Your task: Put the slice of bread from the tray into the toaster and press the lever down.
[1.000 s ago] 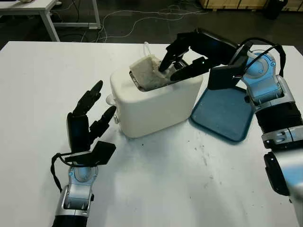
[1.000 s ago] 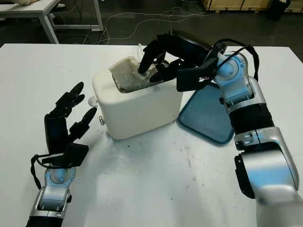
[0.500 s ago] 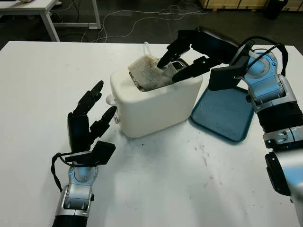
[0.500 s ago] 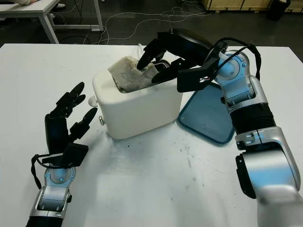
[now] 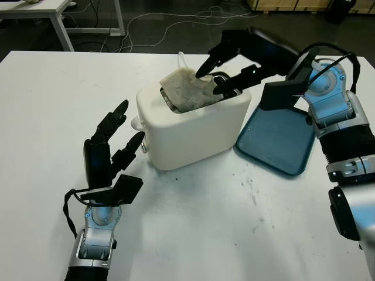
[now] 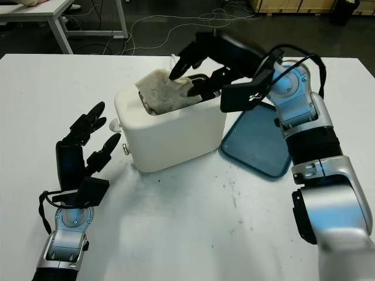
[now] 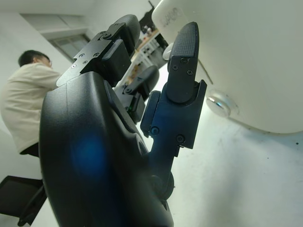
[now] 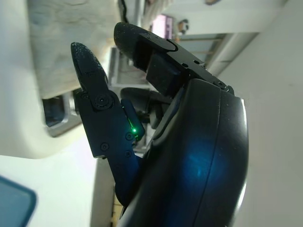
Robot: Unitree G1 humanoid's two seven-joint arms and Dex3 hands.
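- The bread slice (image 5: 186,89) sits crooked, half out of the white toaster (image 5: 193,126) slot at upper centre.
- The right hand (image 5: 225,67) hovers over it, open, gripping nothing.
- The left hand (image 5: 111,146), lower left, is open beside the toaster.
- Best nudge the slice upright before pressing the lever.

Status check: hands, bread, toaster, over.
Right hand open above toaster slot. Bread slice sits in slot, sticking up, tilted. Left hand open beside toaster. Tray empty.

Toaster (image 5: 193,126) smooth white plastic; bread (image 5: 184,88) rough; tray (image 5: 278,140) blue plastic.
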